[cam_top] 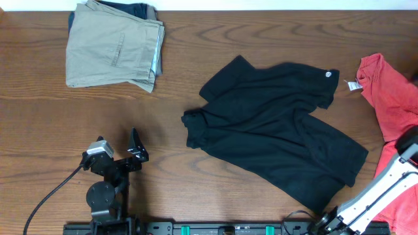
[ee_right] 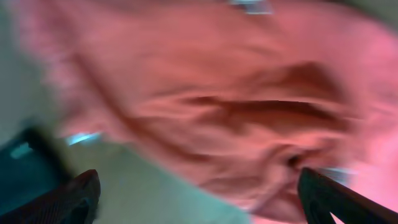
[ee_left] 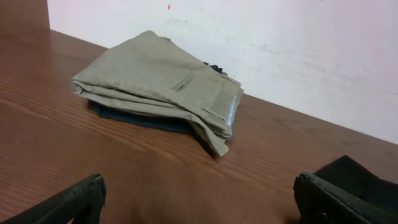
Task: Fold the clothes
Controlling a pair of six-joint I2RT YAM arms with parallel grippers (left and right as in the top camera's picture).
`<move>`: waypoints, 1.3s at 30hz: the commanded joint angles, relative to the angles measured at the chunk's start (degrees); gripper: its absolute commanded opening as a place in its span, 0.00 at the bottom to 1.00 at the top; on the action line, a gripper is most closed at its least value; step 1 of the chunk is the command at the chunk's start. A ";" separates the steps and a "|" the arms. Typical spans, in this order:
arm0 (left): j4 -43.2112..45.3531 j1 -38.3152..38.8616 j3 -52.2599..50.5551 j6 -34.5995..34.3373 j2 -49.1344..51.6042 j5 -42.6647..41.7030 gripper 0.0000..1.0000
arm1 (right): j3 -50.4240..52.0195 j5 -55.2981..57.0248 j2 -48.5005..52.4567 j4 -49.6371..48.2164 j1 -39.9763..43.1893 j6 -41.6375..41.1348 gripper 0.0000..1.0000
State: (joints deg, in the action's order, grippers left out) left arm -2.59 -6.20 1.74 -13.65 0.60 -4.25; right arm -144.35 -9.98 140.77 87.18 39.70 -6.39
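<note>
Jaws both wide | black garment (cam_top: 281, 130) sprawled; hem near table (cam_top: 196, 78) edge

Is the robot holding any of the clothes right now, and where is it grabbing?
Nothing is held. Both sets of jaws are open and empty; the black shorts lie free.

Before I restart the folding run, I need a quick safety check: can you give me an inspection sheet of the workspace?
Surface: wooden table, brown grain.
Job's things: black garment lies unfolded and rumpled, centre-right.
Clutter: folded khaki trousers atop a dark blue item, far left; red shirt at the right edge.
Grippers: left end effector open, holding nothing; right end effector open over the red shirt, view blurred.
Cables: black cable runs from the left arm's base.
Surroundings: white wall behind the table.
</note>
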 commanded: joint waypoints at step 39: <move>-0.96 0.17 -1.51 0.31 -0.37 -0.17 0.98 | 26.16 2.84 0.63 -22.21 -27.39 -6.91 0.01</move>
State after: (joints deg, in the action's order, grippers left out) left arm -2.59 -6.20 1.74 -13.65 0.60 -4.25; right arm -118.85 -6.20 140.79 65.54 13.08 -12.03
